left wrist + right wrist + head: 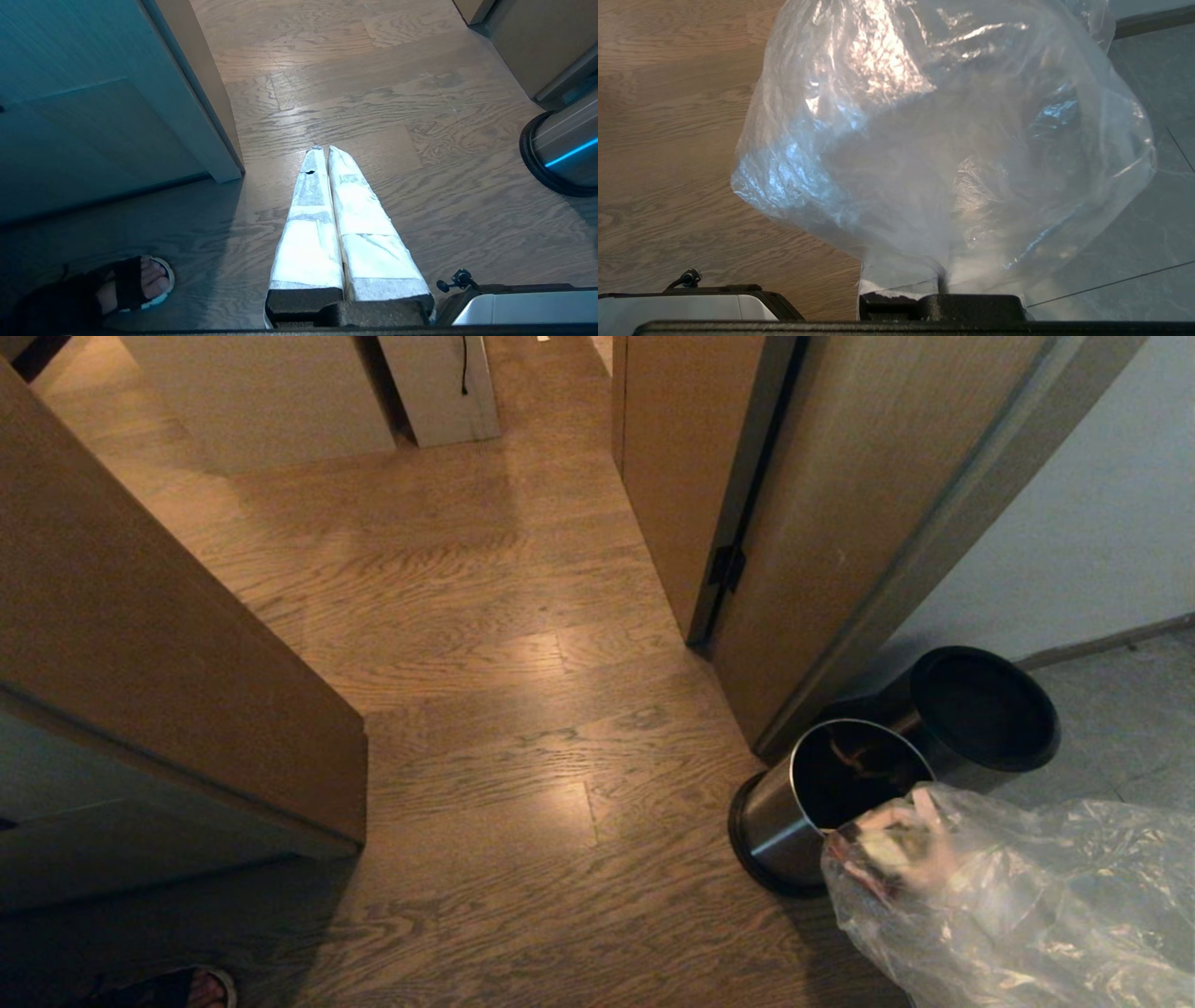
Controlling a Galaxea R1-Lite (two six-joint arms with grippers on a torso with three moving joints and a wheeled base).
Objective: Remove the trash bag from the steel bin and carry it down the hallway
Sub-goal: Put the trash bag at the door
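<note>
Right end effector (943, 280) clenched on the trash bag (943, 140); its fingers are hidden under the plastic. The bag is out of the steel bin (822, 803) and billows just beside it, over the seam between the wood floor (485, 691) and the grey tile (1120, 728). The bin stands open; a second, black-rimmed bin stands touching it, against the door frame (868, 569). Left end effector (327, 154) clenched on nothing, well above the wood floor. A sandalled foot (135, 284) nearby.
</note>
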